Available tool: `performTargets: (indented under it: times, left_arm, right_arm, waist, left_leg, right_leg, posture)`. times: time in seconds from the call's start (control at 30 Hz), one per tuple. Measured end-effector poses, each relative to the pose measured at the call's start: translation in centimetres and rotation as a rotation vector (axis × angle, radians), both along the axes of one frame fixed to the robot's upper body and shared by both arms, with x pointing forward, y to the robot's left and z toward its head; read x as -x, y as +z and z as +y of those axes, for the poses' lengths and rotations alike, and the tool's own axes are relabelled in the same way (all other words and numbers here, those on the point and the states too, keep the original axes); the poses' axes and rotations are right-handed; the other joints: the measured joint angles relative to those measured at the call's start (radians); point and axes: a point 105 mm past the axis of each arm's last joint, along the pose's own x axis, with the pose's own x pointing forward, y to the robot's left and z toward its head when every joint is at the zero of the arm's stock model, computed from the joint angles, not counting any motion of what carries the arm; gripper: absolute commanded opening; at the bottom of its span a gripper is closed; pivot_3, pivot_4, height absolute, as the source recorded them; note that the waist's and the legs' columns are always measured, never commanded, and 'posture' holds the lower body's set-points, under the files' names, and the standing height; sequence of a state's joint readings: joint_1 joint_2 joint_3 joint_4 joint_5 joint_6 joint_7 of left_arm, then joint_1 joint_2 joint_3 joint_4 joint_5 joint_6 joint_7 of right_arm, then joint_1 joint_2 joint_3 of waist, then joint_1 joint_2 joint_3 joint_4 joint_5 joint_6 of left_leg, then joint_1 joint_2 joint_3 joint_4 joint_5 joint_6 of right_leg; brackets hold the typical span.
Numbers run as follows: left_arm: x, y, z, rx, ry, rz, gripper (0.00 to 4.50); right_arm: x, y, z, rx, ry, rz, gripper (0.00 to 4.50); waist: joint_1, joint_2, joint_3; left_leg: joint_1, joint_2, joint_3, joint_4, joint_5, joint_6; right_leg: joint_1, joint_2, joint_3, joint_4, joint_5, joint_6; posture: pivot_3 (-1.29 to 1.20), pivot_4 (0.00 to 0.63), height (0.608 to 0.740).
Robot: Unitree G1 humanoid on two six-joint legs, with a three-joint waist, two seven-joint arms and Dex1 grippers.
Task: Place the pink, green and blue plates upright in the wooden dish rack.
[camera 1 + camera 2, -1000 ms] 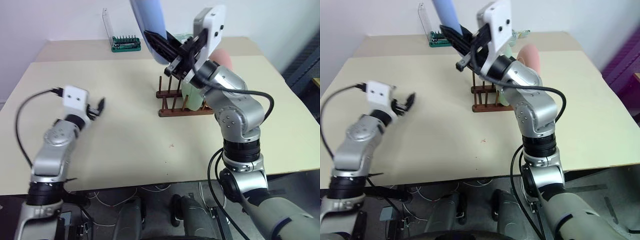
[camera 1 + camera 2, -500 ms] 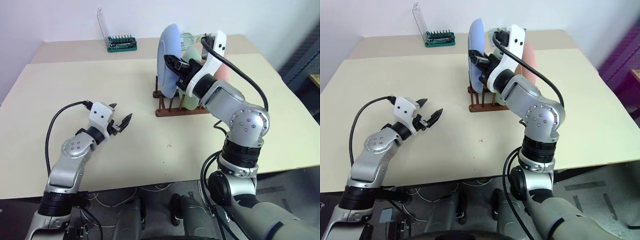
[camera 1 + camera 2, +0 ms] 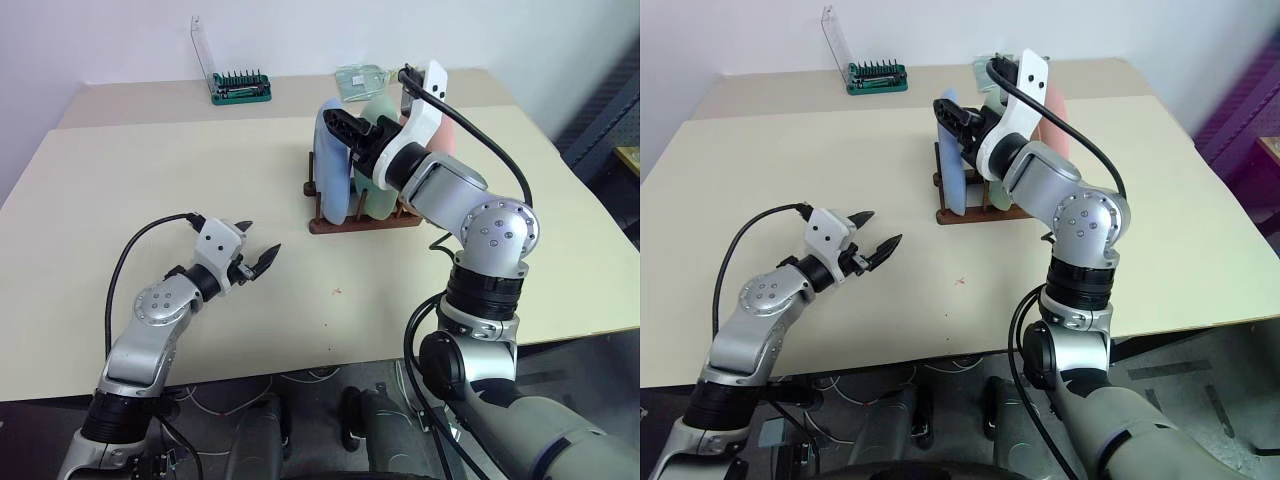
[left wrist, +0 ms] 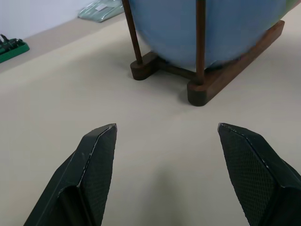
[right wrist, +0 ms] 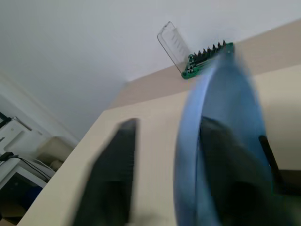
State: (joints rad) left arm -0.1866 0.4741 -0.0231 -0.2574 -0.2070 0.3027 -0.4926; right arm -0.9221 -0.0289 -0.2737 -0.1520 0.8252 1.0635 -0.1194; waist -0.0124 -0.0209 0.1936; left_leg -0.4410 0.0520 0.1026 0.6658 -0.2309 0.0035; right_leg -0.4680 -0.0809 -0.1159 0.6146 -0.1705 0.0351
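Light blue round plate (image 3: 333,178) upright between dark wooden rack (image 3: 345,222) pegs, straddled by spread right claw (image 3: 345,128) at twelve o'clock; left claw (image 3: 257,262) spread, idle.

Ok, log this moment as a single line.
blue plate upright in wooden dish rack | right gripper open around rim | left gripper open, idle
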Motion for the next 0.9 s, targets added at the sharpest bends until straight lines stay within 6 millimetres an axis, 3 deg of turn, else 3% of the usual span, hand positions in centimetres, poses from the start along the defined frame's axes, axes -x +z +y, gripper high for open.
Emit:
performTargets:
  times: [0.27, 0.37, 0.53, 0.6, 0.7, 0.8, 0.9]
  left_arm:
    - [0.2, -0.1, -0.4, 0.011, -0.006, 0.013, 3.53]
    - [0.2, -0.1, -0.5, 0.014, -0.009, 0.013, 3.53]
    - [-0.1, 0.2, -0.6, 0.012, -0.017, 0.005, 3.53]
    - [-0.3, 0.0, -0.2, -0.005, -0.015, 0.011, 3.53]
    - [-0.6, -0.9, 1.3, -0.034, 0.021, 0.036, 3.53]
    - [-1.1, -1.5, 2.7, -0.044, 0.05, 0.059, 3.53]
    - [-1.3, -2.0, 3.5, -0.049, 0.067, 0.075, 3.53]
  right_arm:
    - [-0.1, 1.3, -0.3, 0.158, -0.025, -0.155, 3.58]
    - [0.1, 2.3, -1.0, 0.297, -0.028, -0.295, 3.58]
    - [3.6, 5.6, -3.4, 0.49, 0.051, -0.662, 3.58]
    - [4.7, 4.1, -6.4, 0.553, 0.1, -0.671, 3.58]
    - [4.4, 1.3, -12.4, 0.597, 0.036, -0.521, 3.58]
    - [5.6, -2.7, -18.0, 0.631, -0.006, -0.348, 3.58]
    - [6.6, -6.5, -19.4, 0.619, 0.043, -0.222, 3.58]
  waist:
    - [0.0, 0.001, 0.0]
    - [0.003, 0.001, 0.001]
    - [0.006, 0.0, 0.0]
    - [0.017, 0.0, 0.0]
    - [0.026, 0.001, 0.0]
    - [0.03, 0.001, 0.0]
    - [0.018, 0.003, 0.001]
  left_leg:
    - [0.0, 0.0, 0.0, 0.0, 0.0, 0.0]
    - [-0.001, 0.0, -0.001, 0.0, 0.0, 0.0]
    - [-0.001, -0.001, -0.001, 0.0, -0.001, 0.001]
    - [-0.001, -0.001, 0.0, 0.0, -0.001, 0.002]
    - [-0.001, -0.001, 0.0, 0.001, -0.001, 0.002]
    - [0.0, -0.001, -0.001, 0.001, -0.001, 0.002]
    - [0.001, 0.0, 0.0, 0.001, -0.002, 0.002]
  right_leg:
    - [0.0, 0.0, 0.0, 0.0, -0.002, 0.004]
    - [0.0, 0.0, 0.0, -0.001, -0.003, 0.004]
    - [0.0, 0.0, -0.001, -0.002, -0.004, 0.005]
    - [0.002, -0.001, -0.002, -0.003, -0.004, 0.006]
    - [0.001, -0.002, -0.001, -0.003, -0.005, 0.003]
    - [0.002, -0.002, -0.001, -0.004, -0.006, 0.002]
    - [0.001, -0.001, 0.001, -0.003, -0.005, 0.002]
  posture:
    - [0.0, 0.15, 0.73]
    - [0.0, 0.15, 0.73]
    - [0.0, 0.15, 0.73]
    - [0.0, 0.15, 0.73]
    - [0.0, 0.15, 0.73]
    - [0.0, 0.15, 0.73]
    - [0.0, 0.15, 0.73]
